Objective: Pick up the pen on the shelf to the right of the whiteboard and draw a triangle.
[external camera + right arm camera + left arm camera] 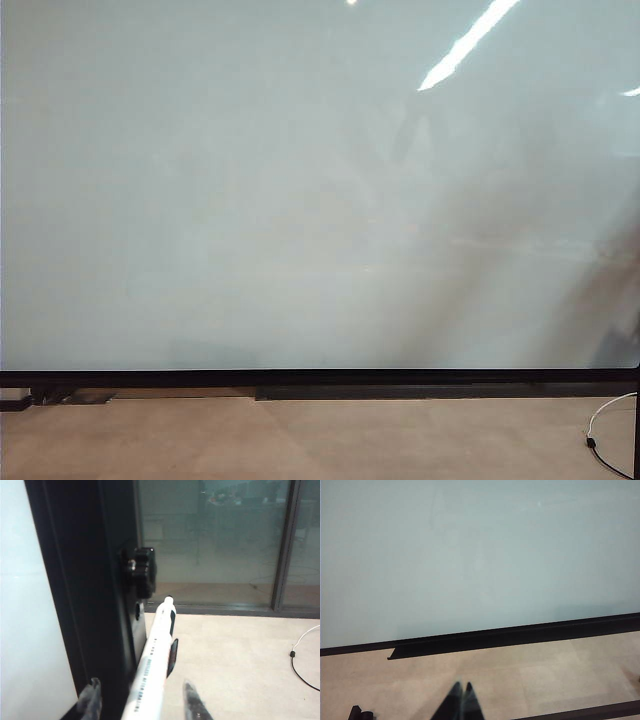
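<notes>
A pale tiled floor (300, 440) runs under the large glossy grey-white whiteboard (300, 200) with its thin black bottom frame, which fills nearly all of the exterior view; no line is drawn on it yet, and neither arm shows there.

The right wrist view looks along the board's black side frame (85, 590), where a black knob (141, 572) juts out. Just beside that frame lies the short slim white pen (152, 670) with a barcode-like label, its capped end pointing toward 12 o'clock. The right pincer (142, 702) straddles it: one finger (91, 700) at about 8 o'clock of the barrel, the other at 4 o'clock, a clear gap on each side, so nothing is gripped yet. The shelf itself is hard to make out.

The step in hand appears to be the grasp. To do it well, the fingers should close squarely across the labelled barrel, centred, without nudging the pen against the frame or rolling it off.

The left pincer (461, 702) hangs over the floor near the board's lower edge, its dark tips pressed together, holding nothing.
</notes>
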Action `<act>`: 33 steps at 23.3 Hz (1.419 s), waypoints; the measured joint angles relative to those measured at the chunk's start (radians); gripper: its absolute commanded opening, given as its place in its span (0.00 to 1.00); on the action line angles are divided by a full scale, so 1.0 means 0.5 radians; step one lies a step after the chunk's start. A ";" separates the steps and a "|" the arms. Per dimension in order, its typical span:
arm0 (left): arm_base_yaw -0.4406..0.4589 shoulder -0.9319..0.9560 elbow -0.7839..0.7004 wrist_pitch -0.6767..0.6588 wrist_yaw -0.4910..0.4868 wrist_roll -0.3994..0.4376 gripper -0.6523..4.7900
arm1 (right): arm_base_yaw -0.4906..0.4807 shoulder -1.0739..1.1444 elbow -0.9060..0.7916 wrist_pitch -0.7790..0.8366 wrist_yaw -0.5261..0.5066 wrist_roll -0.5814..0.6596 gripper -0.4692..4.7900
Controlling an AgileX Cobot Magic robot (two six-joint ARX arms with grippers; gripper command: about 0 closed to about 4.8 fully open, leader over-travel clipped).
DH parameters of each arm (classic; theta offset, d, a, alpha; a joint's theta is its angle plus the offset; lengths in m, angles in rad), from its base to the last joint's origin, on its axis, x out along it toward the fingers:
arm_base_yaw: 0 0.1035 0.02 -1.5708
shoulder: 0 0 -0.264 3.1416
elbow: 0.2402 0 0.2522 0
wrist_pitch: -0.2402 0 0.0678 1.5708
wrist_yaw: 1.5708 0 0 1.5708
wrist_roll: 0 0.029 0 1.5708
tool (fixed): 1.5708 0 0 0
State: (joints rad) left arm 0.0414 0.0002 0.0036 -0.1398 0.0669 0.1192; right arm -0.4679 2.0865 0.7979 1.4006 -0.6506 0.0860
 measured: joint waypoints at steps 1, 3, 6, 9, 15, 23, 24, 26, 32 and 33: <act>0.000 0.000 0.000 0.000 0.000 0.000 0.11 | 0.000 0.000 0.001 0.000 0.000 0.000 0.46; 0.000 0.000 0.000 0.000 0.000 0.000 0.11 | 0.000 0.000 0.001 0.000 0.000 0.000 0.46; 0.000 0.000 0.000 0.000 0.000 0.000 0.11 | 0.000 0.000 0.001 0.000 0.000 0.000 0.46; 0.000 0.000 0.000 0.000 0.000 0.000 0.11 | 0.000 0.000 0.001 0.000 0.000 0.000 0.46; 0.000 0.000 0.000 0.000 0.001 0.000 0.11 | 0.002 0.000 0.021 0.000 0.001 0.004 0.46; 0.000 0.000 0.000 0.000 0.000 0.000 0.11 | 0.005 0.000 0.025 0.000 0.003 0.017 0.44; 0.000 0.000 0.000 0.000 0.000 0.000 0.11 | 0.005 0.000 0.024 0.000 0.003 0.020 0.38; 0.000 0.000 0.000 0.000 0.001 0.000 0.11 | 0.005 0.000 0.024 0.000 0.002 0.023 0.37; 0.000 0.000 0.000 0.000 0.001 0.000 0.11 | 0.008 0.000 0.024 0.000 0.002 0.028 0.37; 0.000 0.000 0.000 0.000 0.000 0.000 0.11 | 0.008 0.000 0.024 0.000 0.000 0.028 0.37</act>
State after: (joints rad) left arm 0.0414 0.0002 0.0036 -0.1398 0.0669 0.1192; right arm -0.4641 2.0865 0.8097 1.4006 -0.6506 0.1001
